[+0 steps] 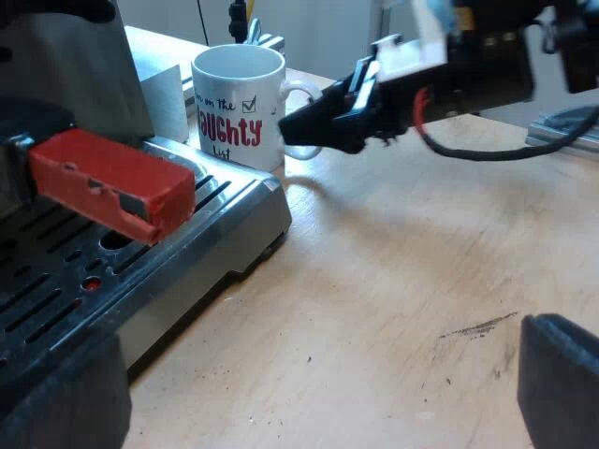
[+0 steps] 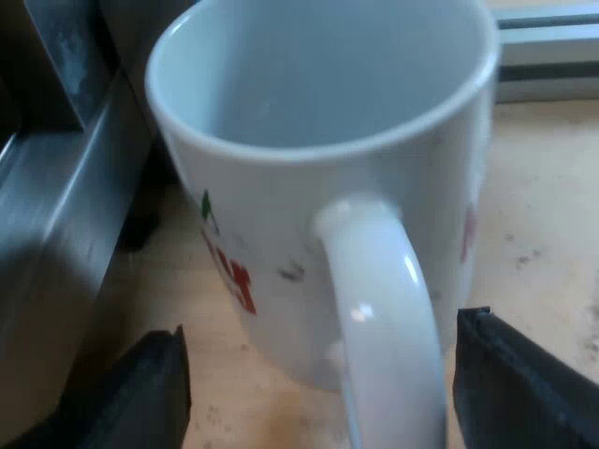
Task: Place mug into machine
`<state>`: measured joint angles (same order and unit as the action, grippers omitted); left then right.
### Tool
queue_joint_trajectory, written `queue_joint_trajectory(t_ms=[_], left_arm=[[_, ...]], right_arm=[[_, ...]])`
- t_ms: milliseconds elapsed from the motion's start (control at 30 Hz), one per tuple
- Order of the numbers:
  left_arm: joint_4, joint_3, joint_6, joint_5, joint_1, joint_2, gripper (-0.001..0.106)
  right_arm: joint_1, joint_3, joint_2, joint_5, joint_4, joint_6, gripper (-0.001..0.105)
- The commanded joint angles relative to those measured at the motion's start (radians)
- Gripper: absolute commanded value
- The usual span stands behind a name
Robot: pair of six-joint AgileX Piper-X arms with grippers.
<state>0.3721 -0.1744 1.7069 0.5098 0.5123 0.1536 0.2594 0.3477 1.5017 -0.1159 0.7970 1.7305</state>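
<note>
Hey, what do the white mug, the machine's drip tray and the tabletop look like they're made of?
White mug with red lettering: likely glazed ceramic, glossy, with small light glints. Espresso machine's slotted drip tray: brushed metal, probably stainless steel, dull silver sheen. Table: pale wood or wood-look board, matt, faint grain showing.

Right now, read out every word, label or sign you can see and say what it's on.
"on The" with a ticked box: black, on the mug.
"UGHTY": red, on the mug, the letters before it unclear.
Black word below: cut off, not readable.
Right wrist view: the mug's red and green marks are too blurred to read.
</note>
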Motion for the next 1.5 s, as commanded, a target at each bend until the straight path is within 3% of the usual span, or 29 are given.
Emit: queue_joint_trajectory(t_ms=[33,167,233,333,367,567,667,767,1000,1133,1233,1500], left_arm=[[-0.004,-0.002,-0.006,0.011,0.003,0.001,0.085],[-0.004,-0.002,-0.006,0.011,0.003,0.001,0.085],[-0.004,-0.002,-0.006,0.011,0.003,0.001,0.085],[-0.004,-0.002,-0.006,0.011,0.003,0.001,0.085],[-0.004,-0.002,-0.006,0.011,0.003,0.001,0.085],[-0.004,-0.002,-0.006,0.007,0.003,0.001,0.085],[-0.010,-0.002,-0.006,-0.047,0.003,0.001,0.085],[-0.011,-0.002,-0.006,-0.087,0.001,0.001,0.085],[-0.009,-0.002,-0.006,-0.105,0.001,0.001,0.085],[-0.004,0.000,-0.006,-0.208,0.001,0.001,0.085],[-0.058,0.027,-0.006,-0.352,0.001,0.001,0.085],[-0.169,0.079,-0.006,-0.366,0.001,0.001,0.085]], right_arm=[[0.003,0.026,0.034,0.001,0.014,-0.003,0.062],[0.003,0.038,0.055,0.001,0.011,-0.003,0.058],[0.003,0.038,0.055,0.001,0.002,0.001,0.046],[0.003,0.038,0.055,0.001,0.000,0.001,0.006],[0.003,0.038,0.052,0.001,0.000,0.001,0.000],[0.003,0.036,-0.037,0.001,-0.101,0.068,0.000],[0.003,0.036,-0.135,0.001,-0.219,0.068,0.000],[0.003,0.036,-0.254,0.001,-0.337,0.088,0.000],[0.003,0.036,-0.616,0.012,-0.706,0.123,0.000],[0.003,0.036,-0.804,0.068,-0.874,0.158,0.000],[0.015,0.038,-0.981,0.116,-1.044,0.158,0.000],[0.158,0.060,-1.213,0.146,-1.224,0.149,0.000]])
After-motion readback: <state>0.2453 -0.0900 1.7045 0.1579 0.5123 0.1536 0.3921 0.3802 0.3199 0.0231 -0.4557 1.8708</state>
